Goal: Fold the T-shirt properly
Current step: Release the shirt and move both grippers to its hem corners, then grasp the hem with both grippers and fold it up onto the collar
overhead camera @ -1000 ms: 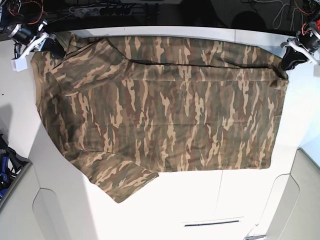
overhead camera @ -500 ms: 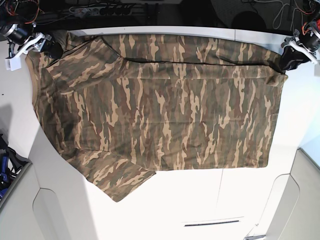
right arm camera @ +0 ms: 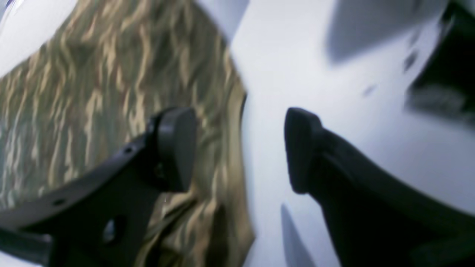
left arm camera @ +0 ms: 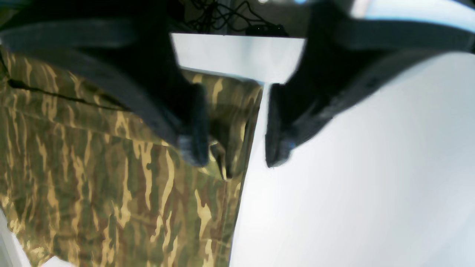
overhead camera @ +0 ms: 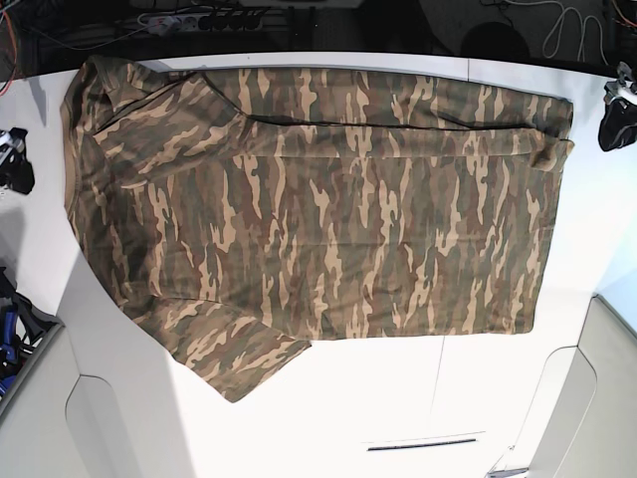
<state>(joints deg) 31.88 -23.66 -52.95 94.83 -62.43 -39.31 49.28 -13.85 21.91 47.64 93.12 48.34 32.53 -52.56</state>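
Note:
The camouflage T-shirt (overhead camera: 318,209) lies spread flat on the white table (overhead camera: 398,398), one sleeve pointing to the near left and a fold line running along its far part. My left gripper (overhead camera: 617,121) hovers just off the shirt's far right corner. In the left wrist view the left gripper (left arm camera: 233,159) is open above the T-shirt (left arm camera: 111,167) hem corner, holding nothing. My right gripper (overhead camera: 15,169) sits off the shirt's left edge. In the right wrist view the right gripper (right arm camera: 237,148) is open over the T-shirt (right arm camera: 92,92) edge, with nothing between its fingers.
Black cables and a power strip (overhead camera: 199,18) lie behind the table's far edge. A blue and black object (overhead camera: 8,334) sits off the table's left side. A narrow slot (overhead camera: 423,444) cuts the table near its front edge.
Both grippers have opened, let go of the shirt's far corners and pulled outward off the cloth. The far edge now rests on the table.

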